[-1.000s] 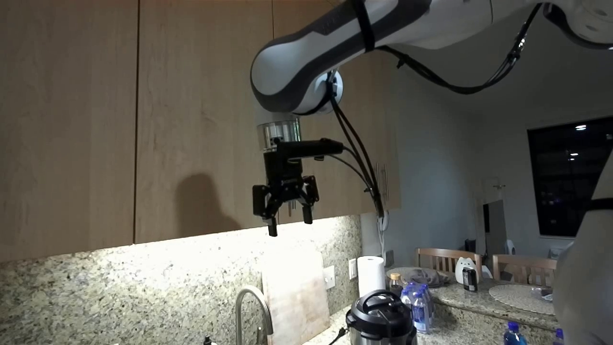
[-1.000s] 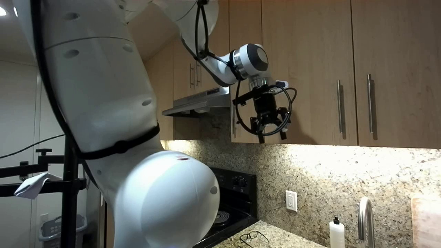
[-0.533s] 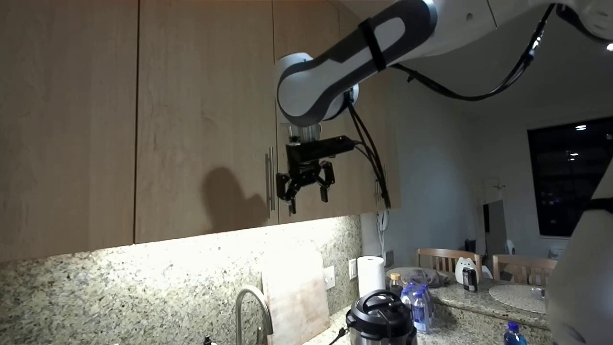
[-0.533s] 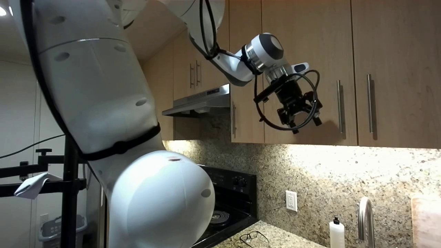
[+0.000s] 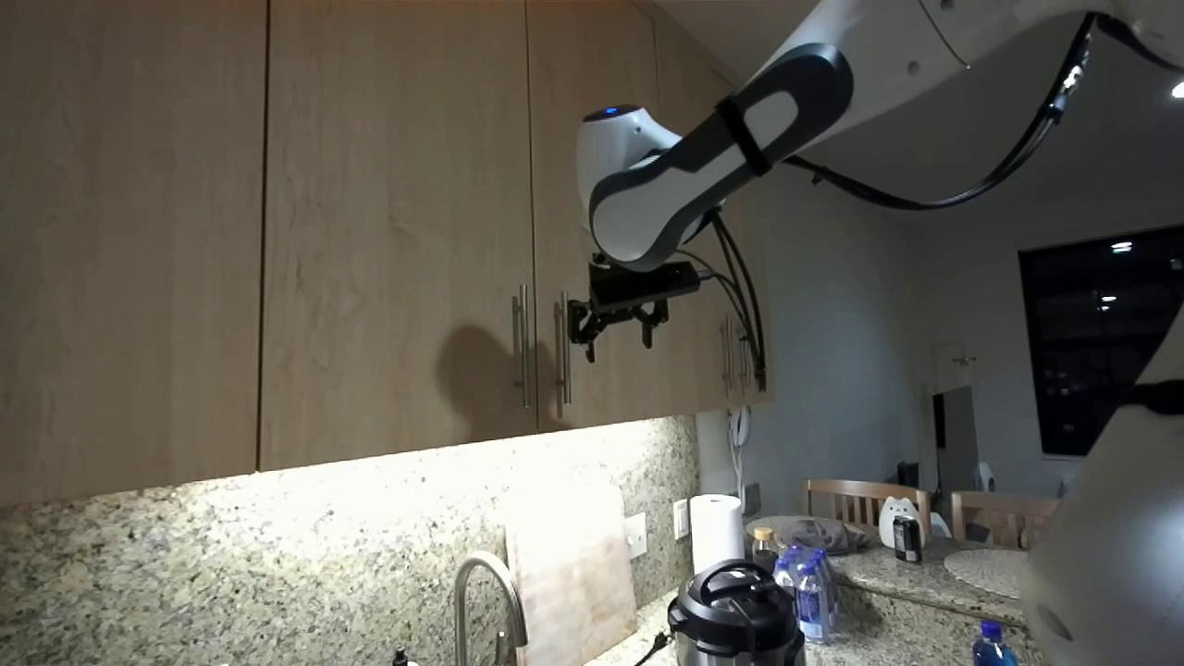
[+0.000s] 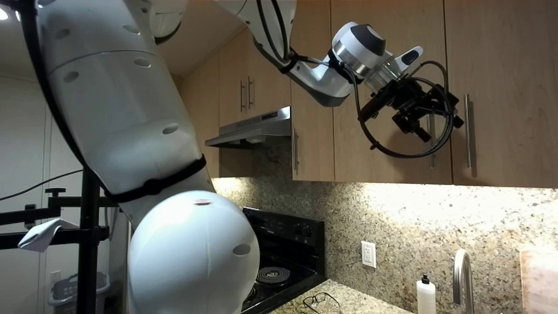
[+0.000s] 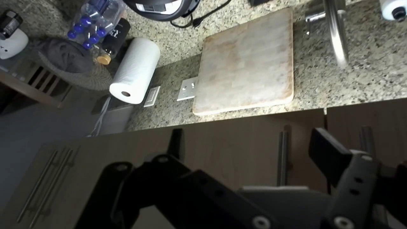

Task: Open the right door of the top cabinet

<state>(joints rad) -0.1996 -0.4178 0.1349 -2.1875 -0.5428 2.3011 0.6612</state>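
Observation:
The top cabinet [image 5: 398,185] is light tan wood, and its doors are shut, so its inside is hidden. It also shows in an exterior view [image 6: 392,39]. The right door [image 5: 583,213] is flat against the cabinet, right of the seam; it shows in an exterior view [image 6: 505,78] and the wrist view [image 7: 232,149]. Its slim metal handle [image 5: 565,361] also shows in the wrist view [image 7: 282,159]. My gripper [image 5: 619,350] is open and empty, in front of the doors at handle height. In the wrist view, the handle appears between the fingers, nearer the right one.
The left door's handle [image 6: 430,139] is close beside the gripper in an exterior view. Below are a faucet [image 5: 490,573], cutting board [image 5: 569,564], pressure cooker [image 5: 737,610] and paper towel roll [image 5: 717,532]. A range hood [image 6: 255,128] juts out at the left.
My gripper has moved right and up in both exterior views. It has tilted from pointing straight down to pointing more toward the doors. It stays open; the right door stays shut.

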